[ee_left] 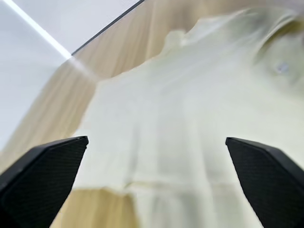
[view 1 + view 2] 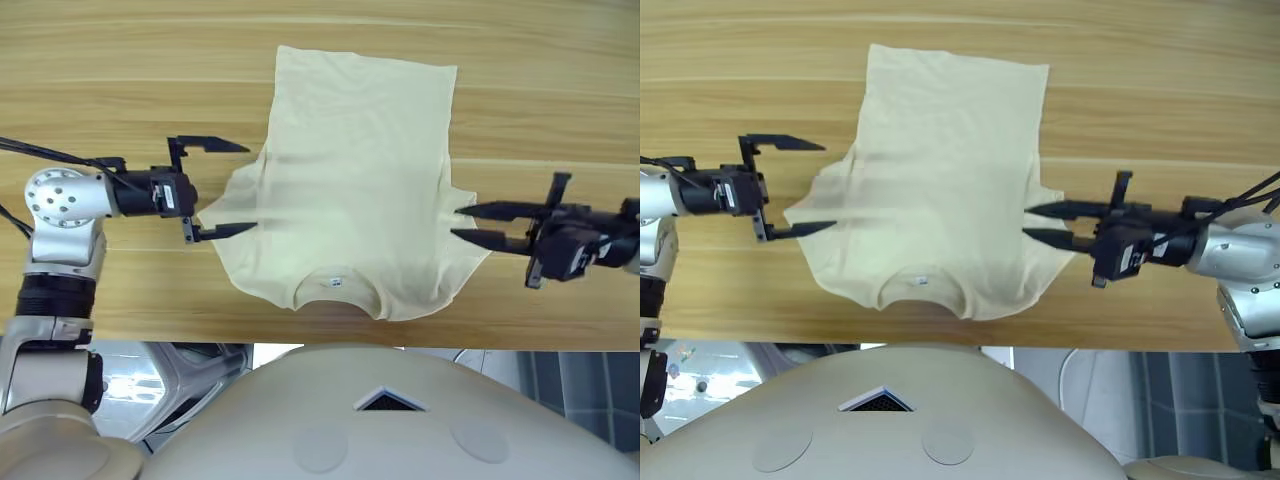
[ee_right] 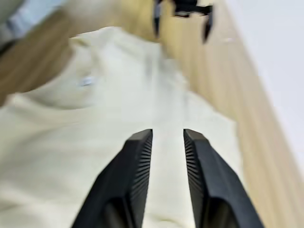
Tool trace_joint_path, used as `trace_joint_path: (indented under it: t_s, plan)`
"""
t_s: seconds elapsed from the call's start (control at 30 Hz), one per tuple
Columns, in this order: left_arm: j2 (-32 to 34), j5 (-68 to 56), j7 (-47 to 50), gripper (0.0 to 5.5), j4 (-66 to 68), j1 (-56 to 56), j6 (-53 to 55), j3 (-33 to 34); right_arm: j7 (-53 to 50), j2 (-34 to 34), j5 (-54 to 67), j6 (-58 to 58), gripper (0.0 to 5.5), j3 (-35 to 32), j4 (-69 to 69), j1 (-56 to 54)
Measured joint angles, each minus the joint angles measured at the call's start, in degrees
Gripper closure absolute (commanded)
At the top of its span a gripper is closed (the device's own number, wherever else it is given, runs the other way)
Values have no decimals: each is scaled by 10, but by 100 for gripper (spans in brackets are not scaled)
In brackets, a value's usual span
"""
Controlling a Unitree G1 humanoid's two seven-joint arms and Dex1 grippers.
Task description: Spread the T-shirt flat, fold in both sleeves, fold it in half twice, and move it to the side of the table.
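Left hand (image 2: 251,188) gapes empty, right hand (image 2: 456,223) barely parted, empty; a careless sleeve pinch could drag the shirt (image 2: 350,170) askew.

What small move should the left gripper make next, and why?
Probably bring the left gripper onto the left sleeve and close it: it is open at that sleeve's edge, and both sleeves of the flat T-shirt stick out unfolded.
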Motion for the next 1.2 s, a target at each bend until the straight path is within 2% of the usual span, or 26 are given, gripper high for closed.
trace_joint_path:
  t_s: [0.13,0.33,0.47,0.53,0.7,0.97,1.2]
  plan:
    - [11,42,43,10,52,-23,-60,28,-54,68,-15,22,378,-16,8,-33]
    - [67,40,38,10,71,30,-114,53,-63,113,-25,32,474,-34,14,-13]
    - [136,37,31,77,62,105,-144,95,-64,131,-36,39,545,-41,31,-17]
    - [151,36,34,109,47,136,-149,110,-67,137,-41,40,550,-43,41,-20]
    - [163,85,69,109,27,178,-155,125,-66,153,-45,40,550,-46,44,-18]
    - [116,278,174,109,41,121,-141,40,-56,156,-46,38,550,-55,35,-13]
    - [104,361,267,109,81,50,-142,-18,-53,165,-48,37,550,-56,32,-6]
